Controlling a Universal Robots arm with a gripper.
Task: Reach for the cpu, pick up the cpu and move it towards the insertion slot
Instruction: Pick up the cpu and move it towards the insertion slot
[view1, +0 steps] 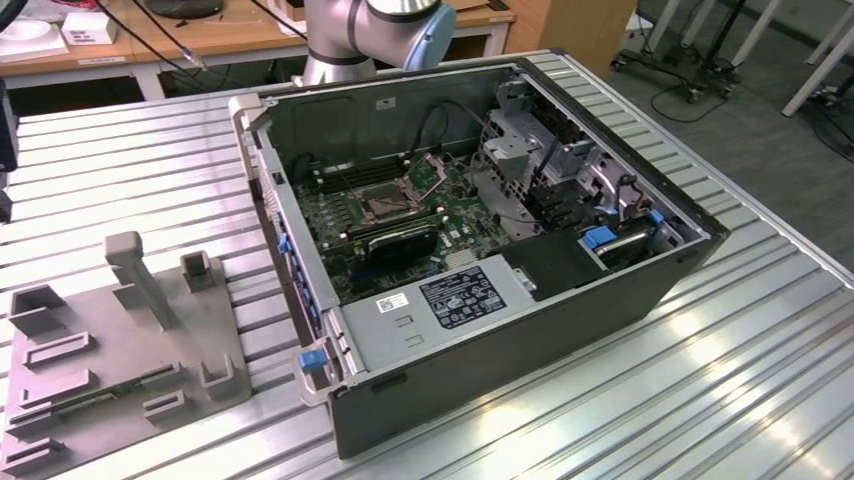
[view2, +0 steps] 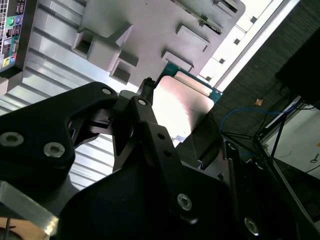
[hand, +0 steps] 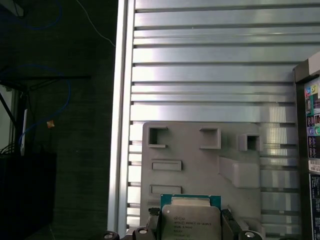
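cpu (hand: 190, 221), gripped in pincer (view2: 178, 104), over grey tray (hand: 200, 165)

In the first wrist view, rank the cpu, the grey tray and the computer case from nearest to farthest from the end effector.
1. cpu, gripped between the fingers of the end effector.
2. grey tray, directly behind the cpu.
3. computer case, off to the side, beyond the tray.

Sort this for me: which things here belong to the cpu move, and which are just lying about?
Job: cpu, held in the gripper; insertion slot inside the computer case.
Lying about: grey tray; white label; memory slots.
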